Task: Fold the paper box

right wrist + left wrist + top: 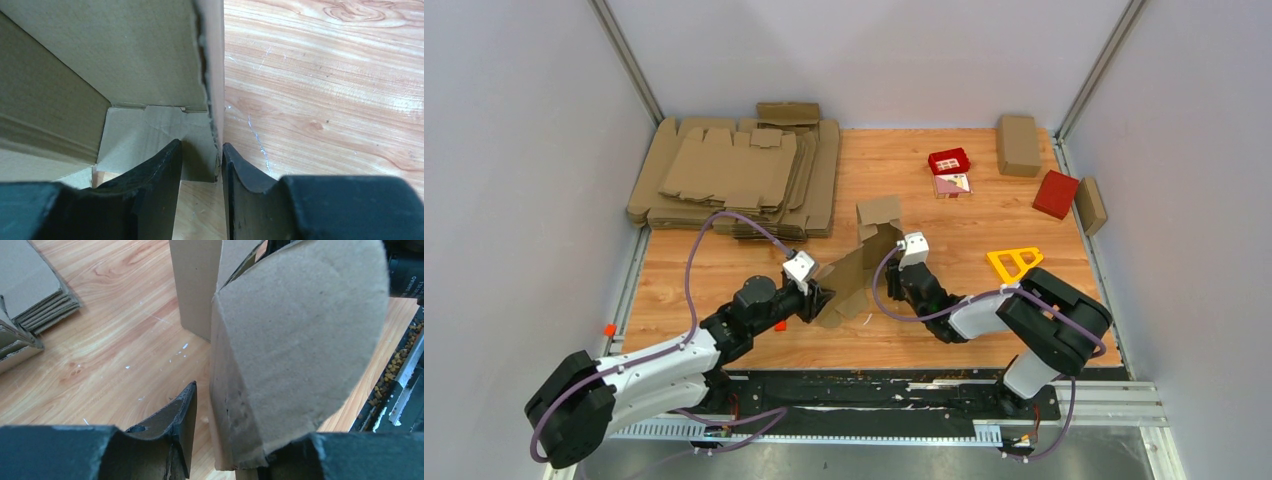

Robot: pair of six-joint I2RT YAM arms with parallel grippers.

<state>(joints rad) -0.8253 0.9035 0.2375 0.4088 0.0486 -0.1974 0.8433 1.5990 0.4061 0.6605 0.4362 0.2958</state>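
Observation:
The paper box (859, 268), a plain brown cardboard cut-out, stands partly folded at the table's middle, one flap (879, 212) sticking up. My left gripper (816, 300) is at its near left end and my right gripper (896, 262) at its right side. In the left wrist view a rounded flap (300, 340) lies against the right finger, and the left finger (182, 412) stands apart from it: the left gripper (245, 435) is open. In the right wrist view a box wall (215, 75) runs between the fingers of the right gripper (202, 150), against the right finger (240, 172), with a gap to the left one.
A stack of flat cardboard sheets (734, 175) fills the back left. Two red boxes (949, 160) (1056, 193), a yellow triangular frame (1014, 262) and two folded brown cartons (1018, 145) (1091, 205) lie at the right. Grey walls close in both sides.

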